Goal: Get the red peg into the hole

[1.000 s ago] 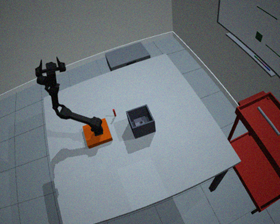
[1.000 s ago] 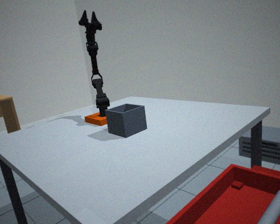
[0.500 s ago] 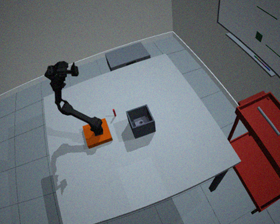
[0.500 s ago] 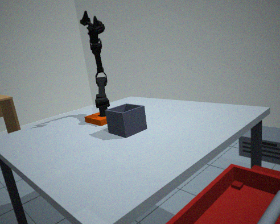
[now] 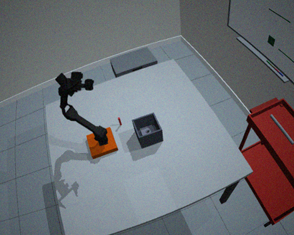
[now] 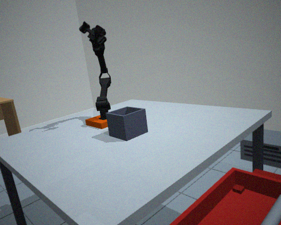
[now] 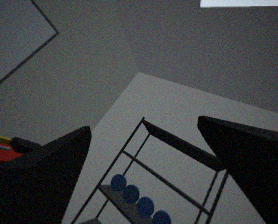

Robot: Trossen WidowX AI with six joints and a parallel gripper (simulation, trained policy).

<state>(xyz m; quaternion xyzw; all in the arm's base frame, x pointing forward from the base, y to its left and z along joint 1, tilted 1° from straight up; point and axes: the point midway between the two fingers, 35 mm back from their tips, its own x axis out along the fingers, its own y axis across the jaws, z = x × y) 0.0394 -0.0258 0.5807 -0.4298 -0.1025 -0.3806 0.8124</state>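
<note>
The red peg [image 5: 119, 121] appears to stand upright on the table, between the arm's orange base and the box. It does not show in the exterior view or the wrist view. The dark grey open box [image 5: 151, 138] [image 6: 127, 125] stands on the table. Inside it, the top view shows a lighter plate [image 5: 143, 131] with a small hole and nothing standing in it. My gripper [image 5: 75, 81] [image 6: 93, 33] [image 7: 145, 126] is open and empty. It is raised high above the table, far from the peg and the box, and its fingers point away from the tabletop.
The arm rises from an orange base block [image 5: 98, 152] [image 6: 95, 123] on the pale table [image 5: 195, 155] [image 6: 85, 171]. A red cart [image 5: 268, 181] [image 6: 217, 205] is beside the table. A grey cabinet [image 5: 133, 59] is beyond the table's far edge. The wrist view shows a rack with blue balls [image 7: 145, 206].
</note>
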